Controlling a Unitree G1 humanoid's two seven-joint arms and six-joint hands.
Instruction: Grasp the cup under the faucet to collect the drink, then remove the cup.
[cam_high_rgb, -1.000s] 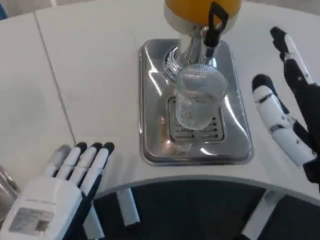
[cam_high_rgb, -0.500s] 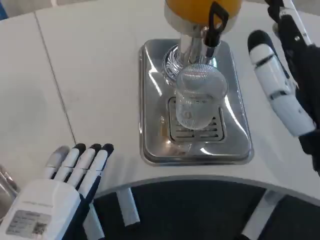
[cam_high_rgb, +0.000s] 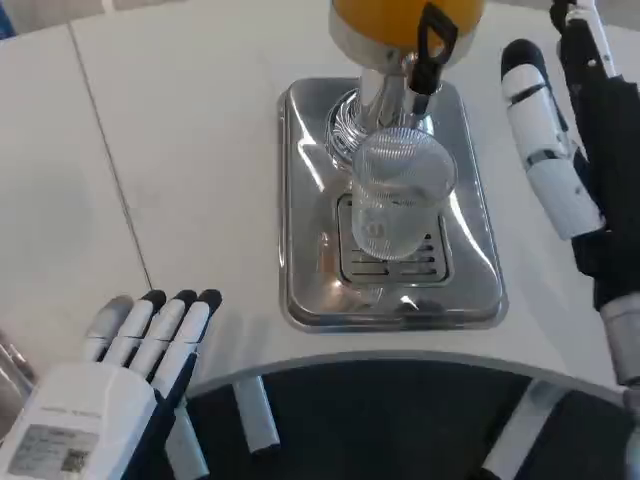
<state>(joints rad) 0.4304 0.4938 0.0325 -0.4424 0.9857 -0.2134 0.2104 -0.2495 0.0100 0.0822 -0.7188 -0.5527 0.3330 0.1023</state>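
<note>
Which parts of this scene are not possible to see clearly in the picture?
- Dispenser: head view, its orange tank is cut off by the top edge.
- Faucet spout: partly hidden behind the cup.
- Cup: clear glass, so any liquid inside cannot be told.
- Right hand: partly cut off by the right edge.
- Left hand: its label is too small to read.

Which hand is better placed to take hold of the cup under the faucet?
Right. The right hand is raised beside the cup with fingers apart; the left hand lies low at the table's near edge.

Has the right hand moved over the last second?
Yes. The right hand has moved up the picture, alongside the steel tray, toward the dispenser.
</note>
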